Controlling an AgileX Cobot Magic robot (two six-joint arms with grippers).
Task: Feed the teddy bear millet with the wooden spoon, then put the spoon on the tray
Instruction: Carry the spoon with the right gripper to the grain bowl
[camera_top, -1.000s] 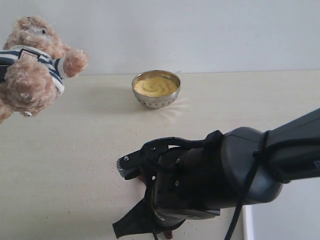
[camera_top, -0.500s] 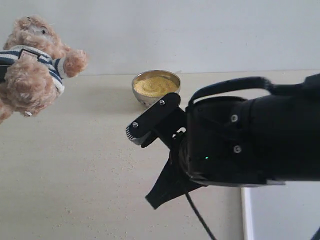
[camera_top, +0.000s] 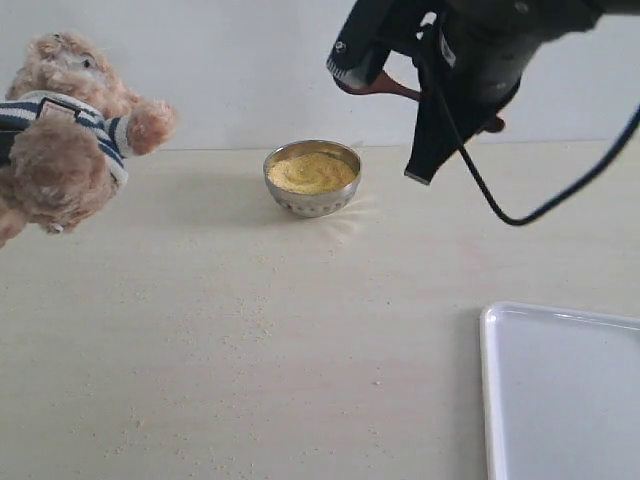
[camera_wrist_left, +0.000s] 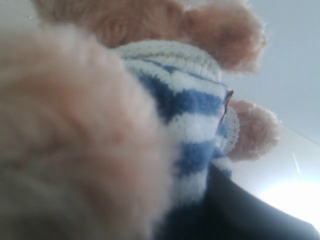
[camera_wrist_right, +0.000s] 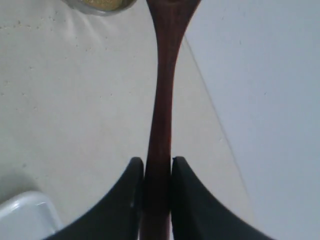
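Two right jaws clamp the wooden spoon (camera_wrist_right: 162, 100) by its handle, bowl end extending beyond them.

Right arm (camera_top: 500, 40): bulky matte-black casing, rounded edges. Thin black cable (camera_top: 512, 221) loops below it. Right gripper (camera_wrist_right: 156, 167): two black fingers (camera_wrist_right: 117, 205), broad at base, curving in to narrow tips. Small silver screw (camera_top: 343, 47) near one ribbed tip.
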